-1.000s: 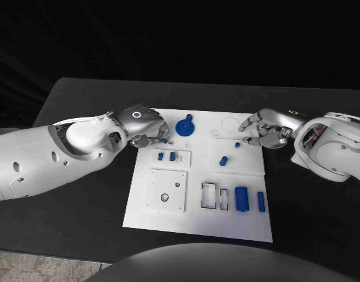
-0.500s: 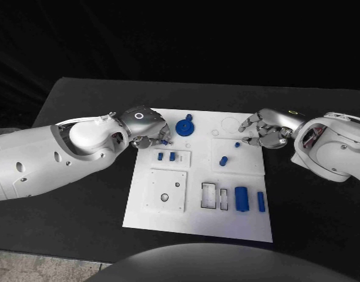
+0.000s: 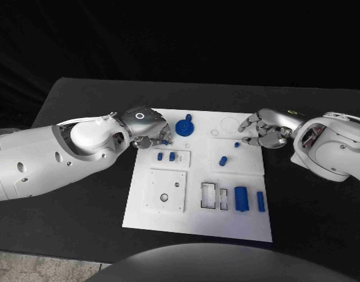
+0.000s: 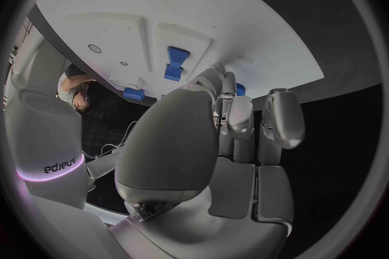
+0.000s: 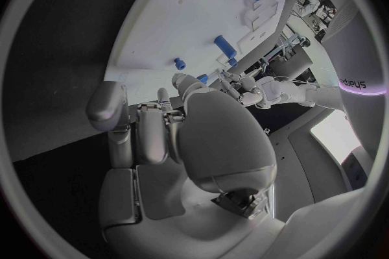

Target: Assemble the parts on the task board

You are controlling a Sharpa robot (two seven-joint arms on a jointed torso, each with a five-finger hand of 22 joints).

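Early stage, by my read: on the white rectangular task board [image 3: 198,226], mid black worktop [image 3: 78,106], most small blue plastic parts still lie loose — round blue disc [image 3: 185,127] at the far edge, two short blue pegs [image 3: 166,157] on a raised tile, longer blue blocks [image 3: 249,199] near side. Left hand [image 3: 148,130] sits at the board's far-left corner, fingers curled; can't tell whether it holds anything. Right hand [image 3: 265,128] hovers over the far-right corner, fingers curled in, nothing visibly grasped.

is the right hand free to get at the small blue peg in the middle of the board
Probably yes. The right hand hovers at the board's right edge, the blue peg lies just below it, and nothing stands between them.
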